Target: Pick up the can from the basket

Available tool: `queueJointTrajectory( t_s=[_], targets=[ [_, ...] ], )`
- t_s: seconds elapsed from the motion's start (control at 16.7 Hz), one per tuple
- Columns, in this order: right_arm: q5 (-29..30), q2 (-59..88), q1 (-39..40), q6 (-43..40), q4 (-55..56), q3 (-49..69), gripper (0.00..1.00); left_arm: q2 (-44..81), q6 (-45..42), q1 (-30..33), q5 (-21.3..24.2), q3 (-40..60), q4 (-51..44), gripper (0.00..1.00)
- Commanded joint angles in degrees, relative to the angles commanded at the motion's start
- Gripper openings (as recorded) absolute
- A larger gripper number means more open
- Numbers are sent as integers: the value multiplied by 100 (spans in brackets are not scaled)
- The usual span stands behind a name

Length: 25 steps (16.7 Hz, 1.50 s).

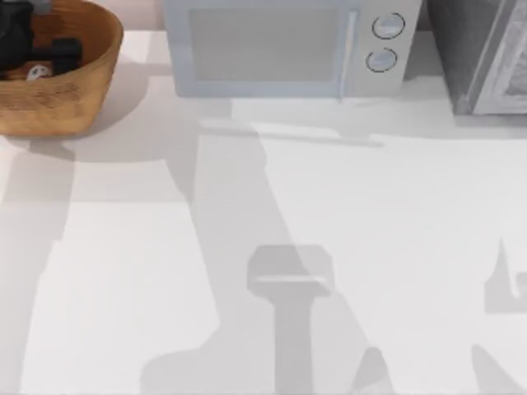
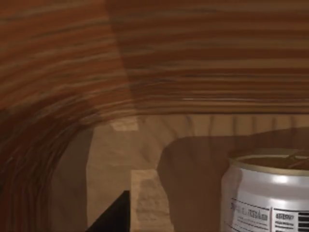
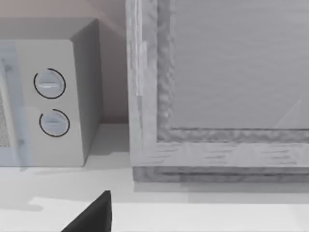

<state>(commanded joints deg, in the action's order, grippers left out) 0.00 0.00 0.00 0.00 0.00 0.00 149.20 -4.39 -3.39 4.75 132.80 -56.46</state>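
Basket point(image 1: 70, 99): we log one round woven bowl, orange-brown inside and tan outside, at the far left corner of the table point(image 1: 329, 247); the left wrist view shows its ribbed inner wall point(image 2: 193, 58) and flat wooden floor.
Can point(image 2: 268, 193): we find it upright on the basket floor, silver-white side with printed markings, gold-toned top; from above, a pale patch point(image 1: 36, 72) just under the dark gripper is probably it.
Left gripper point(image 1: 37, 49): our left arm reaches down inside the basket, close beside the can; a dark finger point(image 2: 116, 215) edges into the wrist view; we cannot tell whether the fingers stand apart or together.
Right gripper: a dark finger tip point(image 3: 94, 215) shows over the white table, facing the far right appliances; finger spacing we cannot tell.
Microwave point(image 1: 288, 45): white, two round dials point(image 1: 387, 26), at the far edge, centre.
Grey framed box point(image 1: 486, 53): far right corner, just beside the microwave.
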Motion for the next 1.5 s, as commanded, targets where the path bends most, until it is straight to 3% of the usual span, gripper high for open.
queueJointTrajectory(
  t_s=[0.54, 1.2, 1.5],
  targets=[
    [0, 0, 0, 0, 0, 0, 100, 0, 0, 0, 0, 0, 0, 2],
    [0, 0, 0, 0, 0, 0, 100, -212, -14, -17, -16, 29, 12, 0],
    [0, 0, 0, 0, 0, 0, 100, -1375, 61, -13, -52, -1054, 443, 0]
  ],
)
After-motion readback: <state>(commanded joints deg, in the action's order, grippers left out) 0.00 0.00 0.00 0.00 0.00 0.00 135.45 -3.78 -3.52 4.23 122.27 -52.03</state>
